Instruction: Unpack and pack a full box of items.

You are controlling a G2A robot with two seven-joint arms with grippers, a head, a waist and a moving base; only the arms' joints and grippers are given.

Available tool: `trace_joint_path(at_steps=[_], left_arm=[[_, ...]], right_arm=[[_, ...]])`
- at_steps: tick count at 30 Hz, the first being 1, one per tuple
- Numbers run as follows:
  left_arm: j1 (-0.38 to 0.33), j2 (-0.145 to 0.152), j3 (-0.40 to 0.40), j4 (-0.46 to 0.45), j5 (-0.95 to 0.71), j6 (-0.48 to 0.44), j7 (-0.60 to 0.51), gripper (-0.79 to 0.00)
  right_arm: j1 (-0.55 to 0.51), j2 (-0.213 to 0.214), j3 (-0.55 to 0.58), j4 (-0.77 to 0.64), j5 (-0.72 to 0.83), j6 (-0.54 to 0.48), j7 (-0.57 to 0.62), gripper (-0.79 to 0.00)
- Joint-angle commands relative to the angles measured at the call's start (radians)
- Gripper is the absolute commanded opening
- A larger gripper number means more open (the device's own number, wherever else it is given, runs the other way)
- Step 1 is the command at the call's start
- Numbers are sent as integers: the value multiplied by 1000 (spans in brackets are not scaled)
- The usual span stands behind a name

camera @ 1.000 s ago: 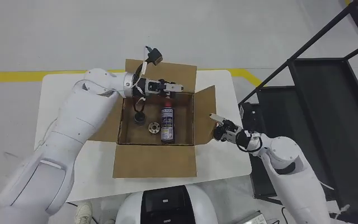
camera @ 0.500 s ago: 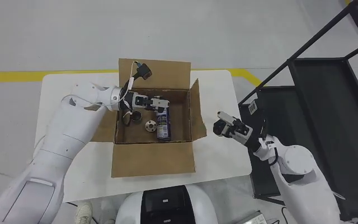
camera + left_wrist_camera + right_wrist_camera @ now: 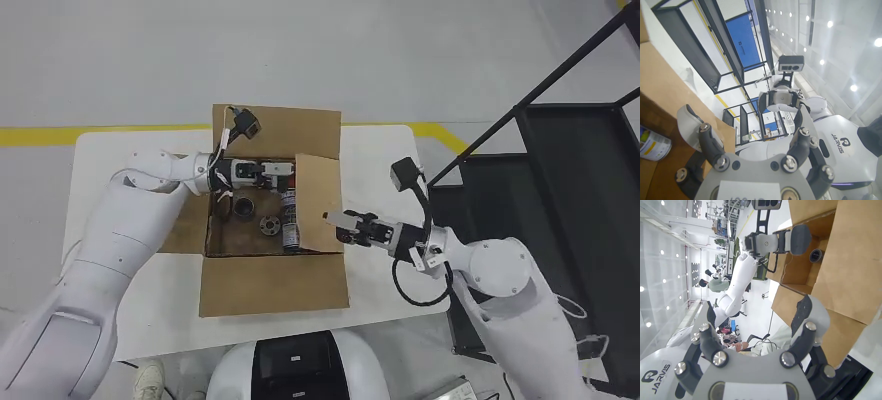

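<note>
Quick update: the 3 o'clock flap (image 3: 318,200) of the box (image 3: 275,288) was splayed outward a second ago. Now it's tipped up over the opening, since my right gripper (image 3: 341,218) swung in against it, fingers spread wide and holding nothing. My left gripper (image 3: 284,169) slid to the box's 12 o'clock end, also wide open and empty. My guess is we're closing up. The box is matte corrugated cardboard, and a glossy cylindrical spray can (image 3: 289,226) lies inside toward 3 o'clock.

White table (image 3: 375,165) bearing one open cardboard box (image 3: 275,285), its front and back flaps spread outward.
</note>
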Motion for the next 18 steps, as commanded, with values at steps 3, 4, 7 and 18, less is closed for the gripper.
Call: trace_joint_path(at_steps=[3, 4, 7, 18], left_arm=[[-28, -23, 24, 107, 17, -7, 36, 0], [-37, -28, 31, 127, 24, -1, 39, 0], [-65, -50, 66, 177, 87, 2, 94, 0], [-152, -185, 184, 320, 100, -50, 145, 0]], right_arm=[[51, -5, -61, 32, -1, 14, -14, 0], [55, -6, -67, 40, 1, 14, -19, 0], [60, -7, -75, 60, 15, 4, -35, 0], [-21, 0, -21, 62, 62, -72, -39, 0]])
